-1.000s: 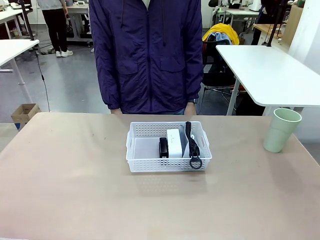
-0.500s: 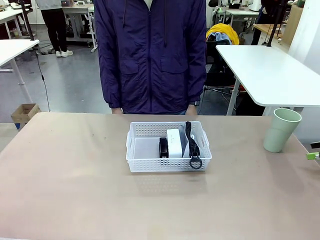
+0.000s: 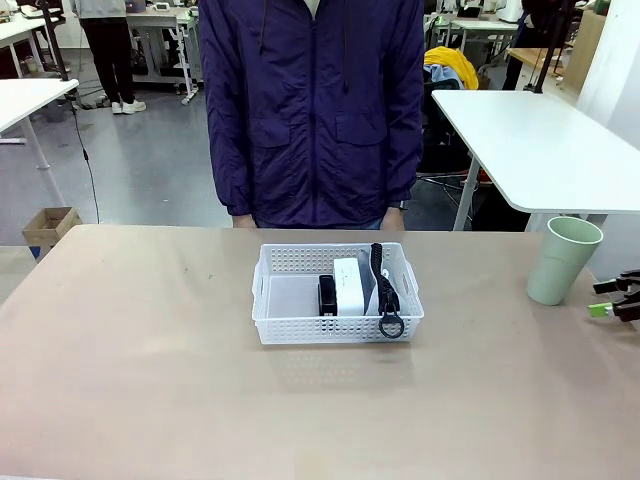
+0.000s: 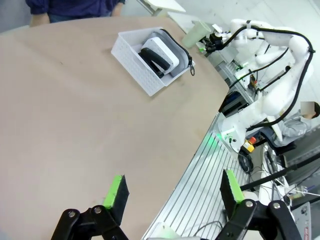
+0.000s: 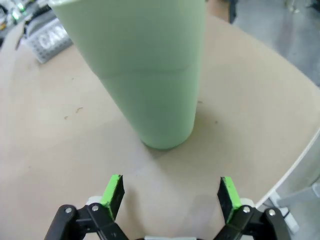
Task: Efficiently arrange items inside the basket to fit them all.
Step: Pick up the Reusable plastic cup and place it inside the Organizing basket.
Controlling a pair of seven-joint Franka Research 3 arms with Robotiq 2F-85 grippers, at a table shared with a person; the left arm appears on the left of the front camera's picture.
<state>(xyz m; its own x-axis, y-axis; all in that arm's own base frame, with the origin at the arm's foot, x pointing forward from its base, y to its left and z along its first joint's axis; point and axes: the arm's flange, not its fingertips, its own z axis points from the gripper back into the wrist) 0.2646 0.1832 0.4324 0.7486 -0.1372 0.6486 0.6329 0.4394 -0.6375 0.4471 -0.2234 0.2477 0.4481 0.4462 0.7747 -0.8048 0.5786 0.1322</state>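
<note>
Facing the pale green cup [image 5: 145, 75] squarely, the right gripper [image 5: 170, 192] hovers low over the table [image 3: 150, 380], its green-padded fingers spread wide with nothing between them. The cup stands upright just ahead of the fingertips, lined up with the gap and touching neither pad. That approach appears set for a side grasp around the cup's lower body. This is likely the step in hand, since the cup is the one item outside the basket [image 3: 335, 327].

The basket sits well beyond the cup, far ahead of the tool and off to one side. Inside it, the black stapler [image 3: 327, 293], the small white box [image 3: 348, 285] and the grey pouch [image 3: 368, 290] stand on edge, pressed side by side toward one end. The pouch's black strap [image 3: 387, 300] drapes over the rim. Packing them upright leaves a bare stretch of floor at the other end, seemingly room for the cup.

The left gripper [image 4: 172, 192] hangs above the table edge nearest the robot, fingers likewise apart and empty, with the basket far ahead of it.

The tabletop is matte tan, smooth and lightly speckled. A person [image 3: 315, 110] in a dark purple jacket stands at the far side, in a workshop of white tables and grey floor.
</note>
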